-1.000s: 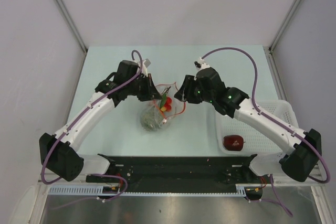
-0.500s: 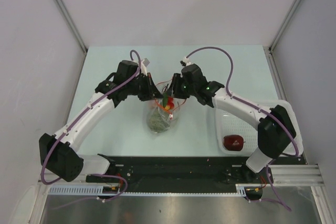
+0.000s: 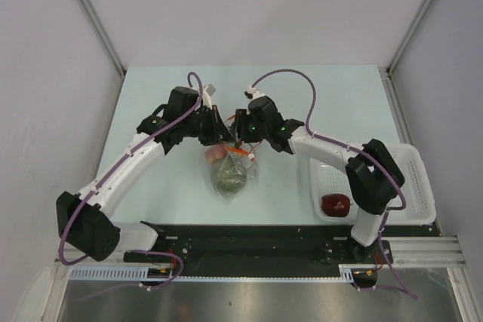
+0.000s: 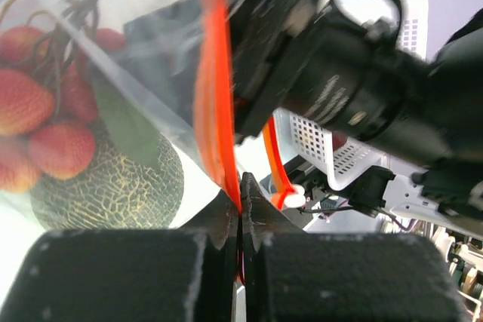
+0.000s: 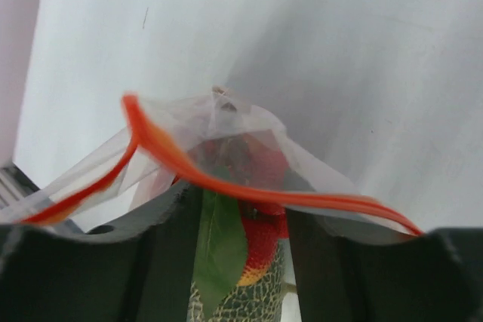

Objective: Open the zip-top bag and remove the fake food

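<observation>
Top external: zip-top bag [image 3: 243,165], long axis 12–6, mouth at 12 o'clock, holds green vegetable [image 3: 229,178] and red bits [image 4: 45,122]; basket [image 3: 407,179] holds apple [image 3: 335,203]. Left gripper [image 4: 240,209] pinches zip strip [image 4: 213,88]; right gripper [image 5: 243,192] stands part-open.

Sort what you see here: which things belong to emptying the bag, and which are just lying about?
Job: zip-top bag, melon and red fruit cluster inside it, apple, left hand, right hand.
Lying about: white basket under the apple, table.
</observation>
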